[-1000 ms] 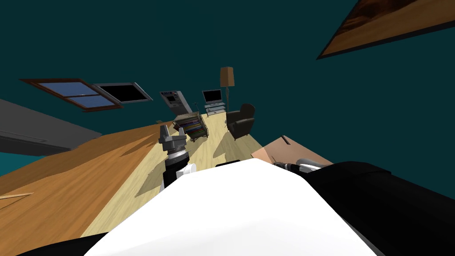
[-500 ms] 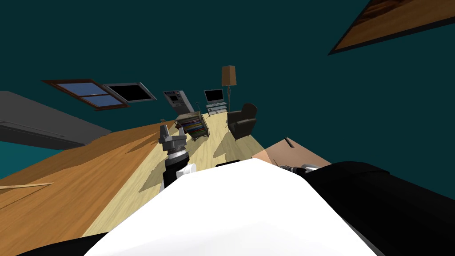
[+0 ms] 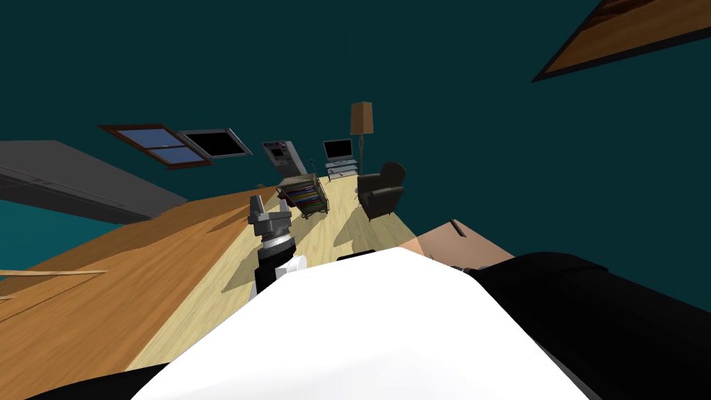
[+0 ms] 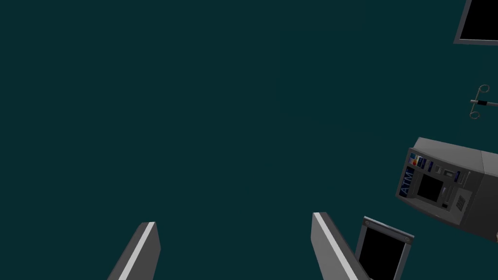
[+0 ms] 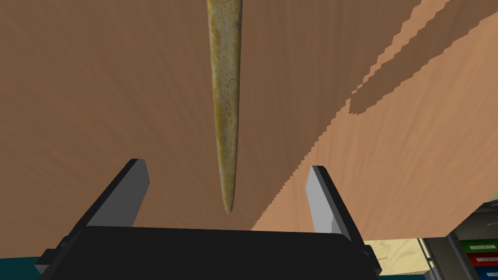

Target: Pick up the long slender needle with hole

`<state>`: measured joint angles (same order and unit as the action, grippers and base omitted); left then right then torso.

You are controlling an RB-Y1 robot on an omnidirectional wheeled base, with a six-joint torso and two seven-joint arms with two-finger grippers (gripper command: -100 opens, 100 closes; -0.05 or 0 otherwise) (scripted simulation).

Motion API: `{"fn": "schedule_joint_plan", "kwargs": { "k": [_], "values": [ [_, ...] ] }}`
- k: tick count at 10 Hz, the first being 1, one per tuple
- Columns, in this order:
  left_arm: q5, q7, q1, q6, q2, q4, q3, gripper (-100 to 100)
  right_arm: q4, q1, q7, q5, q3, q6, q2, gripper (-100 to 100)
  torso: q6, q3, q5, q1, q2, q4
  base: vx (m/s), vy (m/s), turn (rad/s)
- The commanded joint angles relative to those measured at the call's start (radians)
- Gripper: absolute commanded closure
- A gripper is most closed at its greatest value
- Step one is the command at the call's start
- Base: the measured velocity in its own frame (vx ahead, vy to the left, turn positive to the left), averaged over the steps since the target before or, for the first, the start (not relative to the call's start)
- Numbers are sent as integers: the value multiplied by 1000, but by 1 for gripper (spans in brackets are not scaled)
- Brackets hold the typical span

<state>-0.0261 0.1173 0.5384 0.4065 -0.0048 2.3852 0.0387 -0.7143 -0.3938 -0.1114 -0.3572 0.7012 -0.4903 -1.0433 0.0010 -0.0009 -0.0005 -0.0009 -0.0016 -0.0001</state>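
Observation:
A long, slender, tan-olive needle (image 5: pixel 224 87) lies on a pinkish-brown tabletop (image 5: pixel 413 146). It tapers to a point that faces the gripper's body. My right gripper (image 5: pixel 227 167) is open just above the table. Its two fingers stand on either side of the needle's pointed end without touching it. The needle's far end runs out of the right wrist view, so its hole is hidden. In the head view the same table (image 3: pixel 444 243) sits at my right, beside the chest. My left gripper (image 3: pixel 269 207) is raised in front of me, open and holding nothing (image 4: pixel 233 243).
A wide wooden surface (image 3: pixel 104 278) spreads at my left. Farther back on the pale floor stand a cart of coloured books (image 3: pixel 304 194), a dark armchair (image 3: pixel 380 189), a floor lamp (image 3: pixel 361 121), an ATM (image 3: pixel 281 156) and a monitor on a stand (image 3: pixel 338 151).
The whole head view has slid rightward, so my head or base has turned. The right forearm has dropped out of sight behind the chest. The left arm has held still.

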Motion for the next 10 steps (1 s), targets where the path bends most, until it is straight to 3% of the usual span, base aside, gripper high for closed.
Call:
{"fn": "schedule_joint_plan", "kwargs": {
  "k": [1,2,4,5,6,10],
  "values": [
    [0,0,0,0,0,0,0,0,0,0,0,0,0,0,0,0,0,0,0,0,0,0,0,0,0],
    [0,0,0,0,0,0,0,0,15,8,-8,-4,-3,15,32,-100,0,0,0,1,1,0,-8,-37,60],
    [0,0,0,0,0,0,0,0,33,17,-19,-10,-7,35,73,-100,0,1,0,-1,2,0,-7,-57,63],
    [0,0,0,0,0,0,0,0,11,7,-12,-7,-6,35,54,-100,0,1,0,-2,2,0,-3,-24,13],
    [0,0,0,0,0,0,0,0,11,7,-13,-7,-6,39,56,100,0,1,0,0,1,0,0,0,0],
    [0,0,0,0,0,0,0,0,11,7,-13,-7,-6,38,55,100,0,1,-1,0,1,0,0,0,0]
  ]
}}
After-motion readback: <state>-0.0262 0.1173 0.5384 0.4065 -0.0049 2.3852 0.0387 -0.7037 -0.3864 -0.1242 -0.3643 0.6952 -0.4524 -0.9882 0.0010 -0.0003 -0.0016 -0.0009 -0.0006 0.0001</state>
